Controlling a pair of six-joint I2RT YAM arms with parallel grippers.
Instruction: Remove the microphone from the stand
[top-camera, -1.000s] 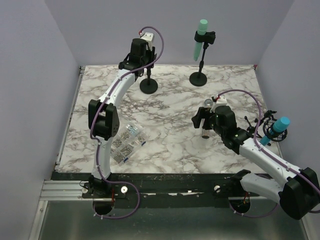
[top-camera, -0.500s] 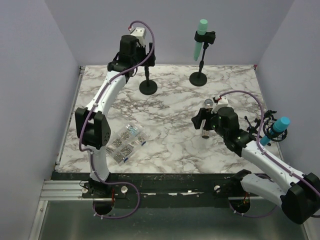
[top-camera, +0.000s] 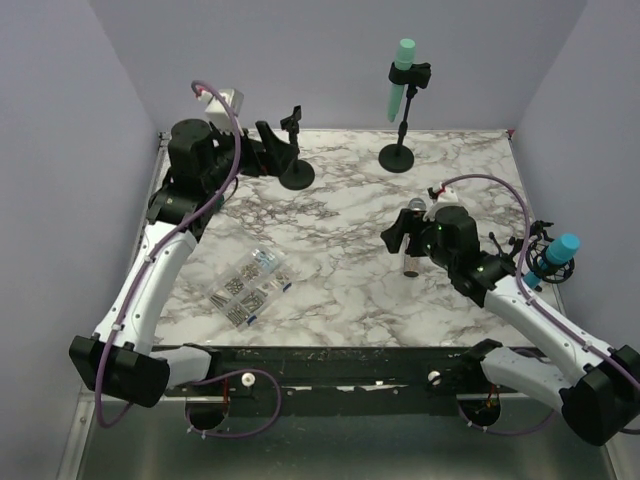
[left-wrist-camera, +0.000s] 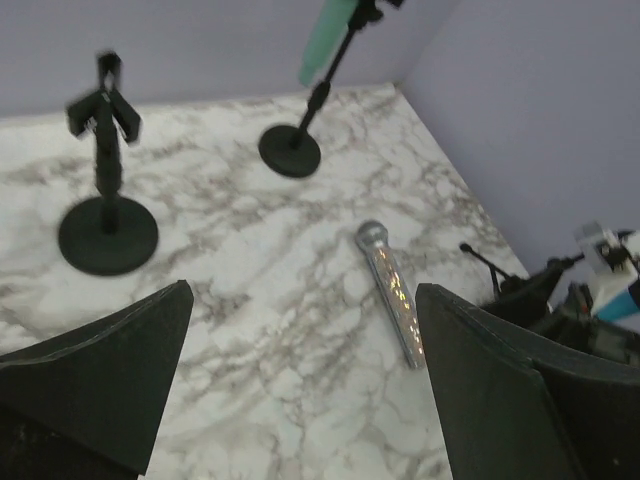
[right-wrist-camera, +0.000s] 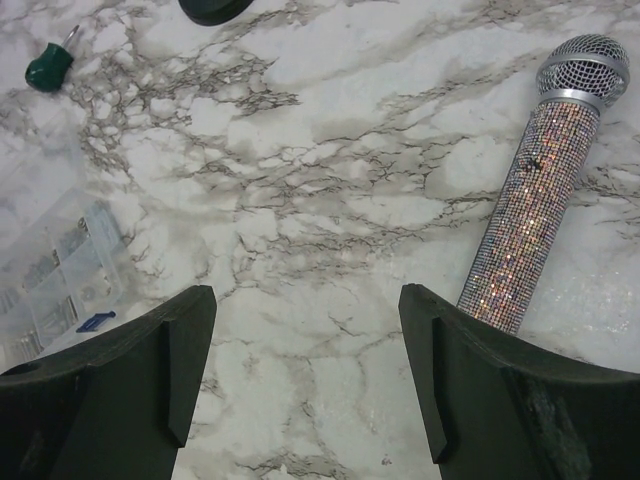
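The glittery silver microphone (right-wrist-camera: 535, 205) lies flat on the marble table (top-camera: 330, 210), apart from any stand. The right gripper (right-wrist-camera: 305, 300) hovers open just left of it, and its right finger is well above the handle. From the top the microphone (top-camera: 409, 262) is mostly hidden under the right gripper (top-camera: 403, 240). The black stand (top-camera: 296, 172) at the back has an empty clip (left-wrist-camera: 103, 100). Left of that stand, the left gripper (top-camera: 278, 148) is open and holds nothing. The left wrist view looks past the left gripper (left-wrist-camera: 300, 330) at the stand (left-wrist-camera: 107, 232) and the microphone (left-wrist-camera: 390, 290).
A second stand (top-camera: 398, 155) at the back carries a teal microphone (top-camera: 401, 75). A third teal microphone (top-camera: 556, 256) sits on a mount off the right edge. A clear parts box (top-camera: 250, 283) lies front left. A green screwdriver handle (right-wrist-camera: 48, 66) lies beyond it.
The left gripper opened at the stand's clip and drew back to the left, away from the stand. The right gripper stayed over the microphone, almost still.
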